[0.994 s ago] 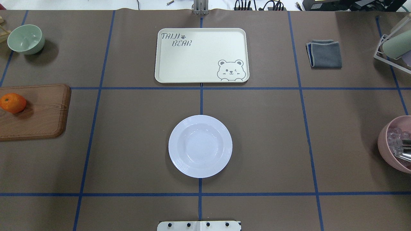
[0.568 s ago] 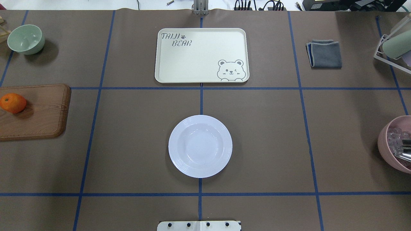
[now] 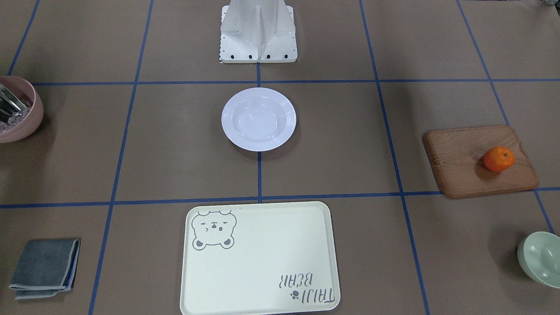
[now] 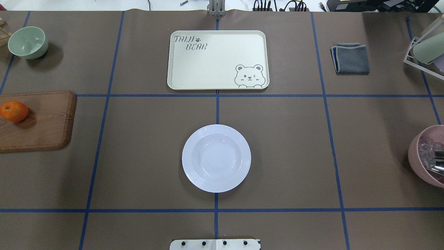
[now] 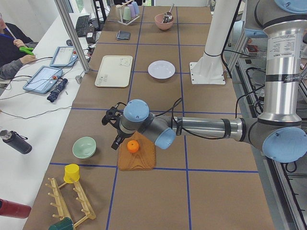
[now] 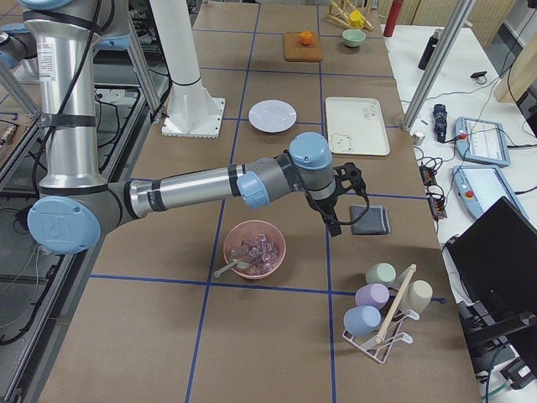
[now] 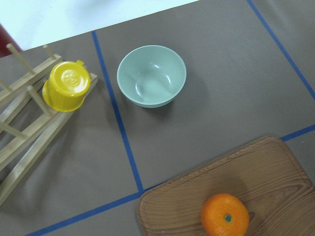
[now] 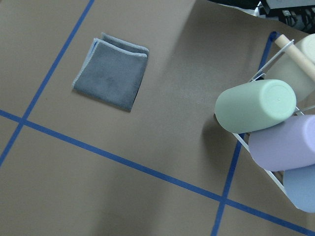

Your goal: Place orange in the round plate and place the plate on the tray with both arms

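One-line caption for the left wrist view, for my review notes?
Orange on the wooden board; beyond it a green bowl, and a yellow cup on a rack.

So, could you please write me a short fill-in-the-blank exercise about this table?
The orange lies ____ the wooden board.
The round plate sits ____ the tray and the robot's base.
The tray's drawing shows a winking ____.
Missing words: on; between; bear.

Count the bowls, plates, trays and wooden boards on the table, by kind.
Bowls: 2 (pale green bowl, pink bowl)
Plates: 1 (round plate)
Trays: 1 (tray)
Wooden boards: 1 (wooden board)
Total: 5
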Controlling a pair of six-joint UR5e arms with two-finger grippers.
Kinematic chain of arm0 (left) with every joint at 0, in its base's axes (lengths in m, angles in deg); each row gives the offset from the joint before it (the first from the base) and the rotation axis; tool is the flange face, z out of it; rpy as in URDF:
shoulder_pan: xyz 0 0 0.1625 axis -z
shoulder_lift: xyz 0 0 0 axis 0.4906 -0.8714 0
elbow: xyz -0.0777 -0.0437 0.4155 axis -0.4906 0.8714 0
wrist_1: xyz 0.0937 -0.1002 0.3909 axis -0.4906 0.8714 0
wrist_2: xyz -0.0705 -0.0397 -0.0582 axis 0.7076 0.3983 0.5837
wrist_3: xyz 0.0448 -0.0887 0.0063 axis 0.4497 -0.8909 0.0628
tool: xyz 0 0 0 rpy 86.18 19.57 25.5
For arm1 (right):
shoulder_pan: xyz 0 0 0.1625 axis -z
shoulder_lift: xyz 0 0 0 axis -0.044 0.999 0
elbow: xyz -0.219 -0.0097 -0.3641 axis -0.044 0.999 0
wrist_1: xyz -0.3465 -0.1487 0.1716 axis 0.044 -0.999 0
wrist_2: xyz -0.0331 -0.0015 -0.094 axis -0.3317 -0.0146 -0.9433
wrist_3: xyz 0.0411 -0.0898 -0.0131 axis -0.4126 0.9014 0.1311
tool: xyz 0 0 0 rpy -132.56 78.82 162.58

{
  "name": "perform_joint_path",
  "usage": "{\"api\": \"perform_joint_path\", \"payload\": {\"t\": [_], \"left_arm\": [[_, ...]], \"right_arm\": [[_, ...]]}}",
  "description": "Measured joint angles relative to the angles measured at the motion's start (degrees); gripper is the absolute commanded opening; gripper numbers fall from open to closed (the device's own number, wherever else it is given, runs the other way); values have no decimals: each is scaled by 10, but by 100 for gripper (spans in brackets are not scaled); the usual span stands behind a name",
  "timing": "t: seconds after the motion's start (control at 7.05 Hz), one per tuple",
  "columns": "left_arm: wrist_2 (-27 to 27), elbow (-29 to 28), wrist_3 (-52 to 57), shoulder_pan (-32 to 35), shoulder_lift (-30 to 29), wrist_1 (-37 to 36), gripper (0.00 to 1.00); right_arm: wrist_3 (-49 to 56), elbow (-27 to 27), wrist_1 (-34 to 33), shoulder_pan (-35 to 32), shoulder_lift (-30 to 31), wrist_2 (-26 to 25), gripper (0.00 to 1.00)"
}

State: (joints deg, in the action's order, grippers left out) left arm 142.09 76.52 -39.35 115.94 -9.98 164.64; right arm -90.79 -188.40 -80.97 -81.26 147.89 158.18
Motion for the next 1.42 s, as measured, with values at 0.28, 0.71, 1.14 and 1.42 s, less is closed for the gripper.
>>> {"api": "perform_joint_path", "payload": {"t": [0.28,0.71,1.14,1.42], "left_arm": [[-22,-18,-77,-64,-7,5,98],[-103,-48,-206,-174,-8,55,98],[-130,-93,-224,-213,-10,96,98],[-137,-114,-225,-229,-21,100,98]], "right_arm": [[-160,-23,2,76,-24,-33,100],[-278,-50,3,165,-29,-100,100],[-285,-52,3,175,-29,-104,100],[-285,-51,3,176,-29,-107,100]]}}
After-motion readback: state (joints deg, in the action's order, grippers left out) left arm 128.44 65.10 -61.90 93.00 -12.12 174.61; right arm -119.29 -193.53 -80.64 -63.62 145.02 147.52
